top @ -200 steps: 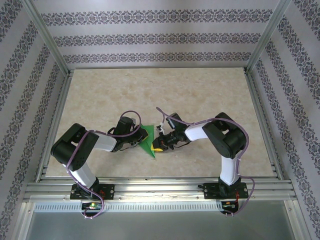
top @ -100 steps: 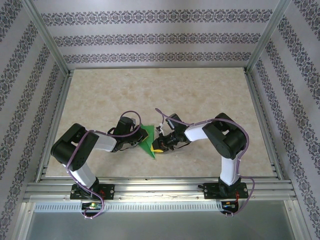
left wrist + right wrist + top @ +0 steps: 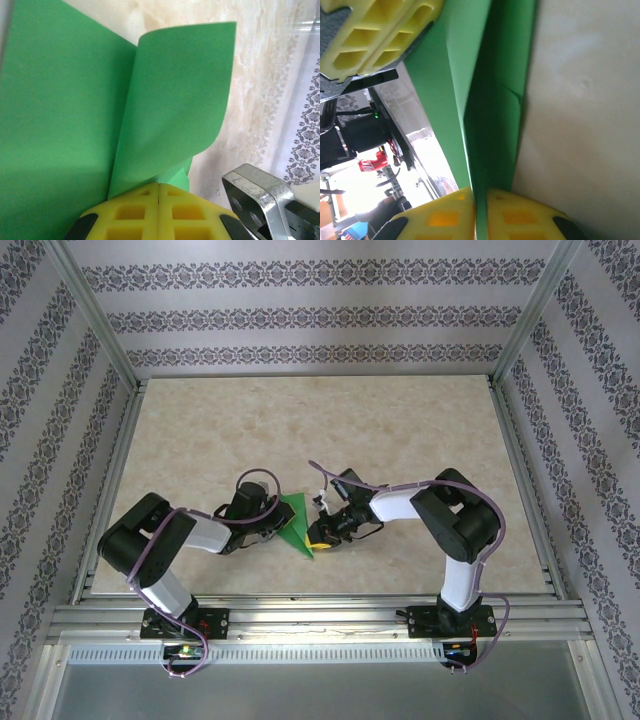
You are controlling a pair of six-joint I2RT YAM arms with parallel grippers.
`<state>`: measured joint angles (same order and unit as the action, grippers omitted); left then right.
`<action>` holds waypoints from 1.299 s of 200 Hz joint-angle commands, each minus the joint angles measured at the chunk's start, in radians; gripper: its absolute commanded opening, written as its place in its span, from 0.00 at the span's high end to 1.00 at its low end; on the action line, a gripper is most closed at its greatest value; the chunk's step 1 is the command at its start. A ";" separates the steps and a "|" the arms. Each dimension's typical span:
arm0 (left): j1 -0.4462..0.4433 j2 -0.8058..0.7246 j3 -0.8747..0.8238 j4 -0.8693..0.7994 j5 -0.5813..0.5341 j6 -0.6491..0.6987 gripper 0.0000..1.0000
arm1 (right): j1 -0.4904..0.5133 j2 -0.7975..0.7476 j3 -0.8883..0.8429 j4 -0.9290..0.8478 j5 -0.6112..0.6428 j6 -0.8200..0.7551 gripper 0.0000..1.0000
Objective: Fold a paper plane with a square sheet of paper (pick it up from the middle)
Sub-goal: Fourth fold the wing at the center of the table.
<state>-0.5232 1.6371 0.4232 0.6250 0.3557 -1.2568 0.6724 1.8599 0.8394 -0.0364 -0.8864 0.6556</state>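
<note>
— Where is the paper?
— There is one green sheet (image 3: 297, 525), low on the table (image 3: 380, 430) between my two arms. It is partly folded, with a flap curling up.
— And your pincers?
— My left pincer (image 3: 159, 192) is pressed together on the sheet. My right pincer (image 3: 479, 200) is slightly open around a fold from the opposite side.
— Anything hard to make out?
— From above, my fingers cover part of the sheet. Each wrist camera cuts off its outline.
</note>
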 commanded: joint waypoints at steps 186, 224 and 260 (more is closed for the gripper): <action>-0.097 -0.060 -0.119 0.035 -0.216 -0.087 0.96 | 0.033 0.015 -0.015 0.262 -0.019 0.274 0.95; -0.097 -0.063 -0.123 0.031 -0.220 -0.089 0.96 | 0.043 0.027 -0.042 0.283 -0.030 0.276 0.95; -0.097 -0.063 -0.124 0.029 -0.222 -0.090 0.96 | 0.055 0.037 -0.061 0.299 -0.041 0.276 0.95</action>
<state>-0.6086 1.5566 0.3244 0.6765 0.1596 -1.3415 0.7143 1.8767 0.7948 0.2371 -0.8928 0.9230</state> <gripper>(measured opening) 0.063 0.054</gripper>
